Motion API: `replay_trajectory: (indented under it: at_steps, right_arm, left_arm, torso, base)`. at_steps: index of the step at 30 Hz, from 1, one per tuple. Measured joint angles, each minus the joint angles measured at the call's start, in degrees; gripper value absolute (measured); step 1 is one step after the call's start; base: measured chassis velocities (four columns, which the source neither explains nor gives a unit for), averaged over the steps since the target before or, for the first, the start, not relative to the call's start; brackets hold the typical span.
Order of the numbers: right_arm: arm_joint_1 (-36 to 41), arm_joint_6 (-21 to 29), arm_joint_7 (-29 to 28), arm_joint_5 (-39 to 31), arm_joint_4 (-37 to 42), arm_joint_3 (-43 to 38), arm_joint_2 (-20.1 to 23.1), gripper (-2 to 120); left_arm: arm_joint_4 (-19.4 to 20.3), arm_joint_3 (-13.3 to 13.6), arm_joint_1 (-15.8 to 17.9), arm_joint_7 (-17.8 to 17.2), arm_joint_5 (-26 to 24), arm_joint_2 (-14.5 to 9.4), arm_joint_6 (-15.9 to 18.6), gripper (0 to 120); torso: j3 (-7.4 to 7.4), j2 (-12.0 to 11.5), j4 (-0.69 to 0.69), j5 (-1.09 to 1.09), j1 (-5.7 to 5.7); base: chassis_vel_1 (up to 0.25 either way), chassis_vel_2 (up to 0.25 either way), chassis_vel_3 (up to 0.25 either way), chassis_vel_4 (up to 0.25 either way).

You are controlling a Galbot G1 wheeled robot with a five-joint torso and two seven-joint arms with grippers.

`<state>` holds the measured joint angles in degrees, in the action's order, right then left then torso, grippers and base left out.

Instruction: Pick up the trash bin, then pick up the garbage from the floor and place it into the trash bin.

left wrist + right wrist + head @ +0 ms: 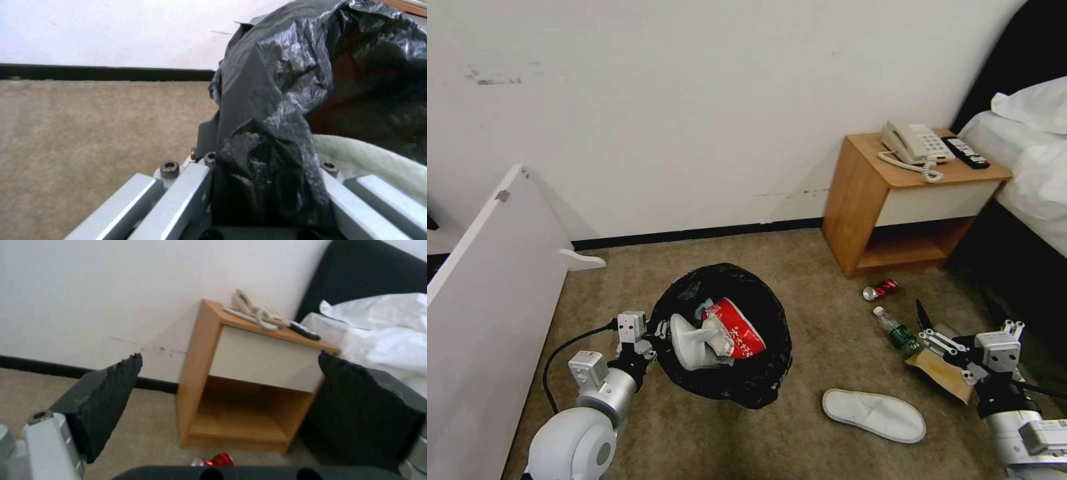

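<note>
— Where's the trash bin [720, 333]?
— Held up off the carpet, a red carton [737, 327] and a slipper [690, 343] inside. The left gripper [657, 331] has its fingers clamped on the black liner at the rim.
— And the right gripper [926, 333]?
— Fingers spread wide, well above the bottle [896, 330] and brown paper bag [944, 373]; a red can [882, 290] lies just beyond.

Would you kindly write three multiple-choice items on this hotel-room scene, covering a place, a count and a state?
1. Where does the red can lie?
A. on the nightstand
B. on the carpet before the nightstand
C. in the bin

2. How many slippers lie on the carpet?
A. one
B. two
C. three

3. How does the right gripper stand?
A. shut on the bottle
B. shut on nothing
C. open

Answers: 1 B, it rests on the floor by the nightstand's foot. 2 A, a single white slipper. 3 C, its jaws stand wide apart, empty.
</note>
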<state>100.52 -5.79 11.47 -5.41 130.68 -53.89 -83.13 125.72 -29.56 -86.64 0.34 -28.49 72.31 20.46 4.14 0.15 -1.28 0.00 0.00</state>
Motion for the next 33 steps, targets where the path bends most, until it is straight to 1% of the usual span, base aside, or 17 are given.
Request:
replay_trajectory:
  at_steps: [3, 6, 19, 33]
  right_arm:
    - [-0.02, -0.02, -0.02, 0.01, -0.02, 0.07, -0.02, 100]
    - [-0.10, -0.03, -0.02, 0.02, -0.04, 0.13, -0.05, 100]
    - [-0.08, -0.09, -0.05, 0.10, -0.04, 0.25, -0.09, 100]
    - [0.03, 1.39, 0.13, 0.17, 0.49, 0.39, -0.14, 100]
  left_arm:
    - [-0.01, 0.04, 0.04, -0.05, -0.17, 0.00, -0.22, 3]
    - [-0.05, 0.03, 0.08, -0.15, -0.24, -0.02, -0.36, 3]
    - [-0.13, -0.04, 0.03, -0.34, -0.27, 0.15, -0.51, 3]
    - [-0.01, -0.18, -0.23, -0.35, -0.22, -0.02, -0.82, 3]
  torso:
    - [0.00, 0.00, 0.00, 0.00, 0.00]
    - [0.00, 0.00, 0.04, 0.00, 0.00]
    - [0.00, 0.00, 0.02, 0.00, 0.00]
    - [0.00, 0.00, 0.03, 0.00, 0.00]
  base:
    - [-0.028, -0.034, -0.020, -0.032]
    - [0.000, 0.000, 0.000, 0.000]
    - [0.000, 0.000, 0.000, 0.000]
    - [0.000, 0.000, 0.000, 0.000]
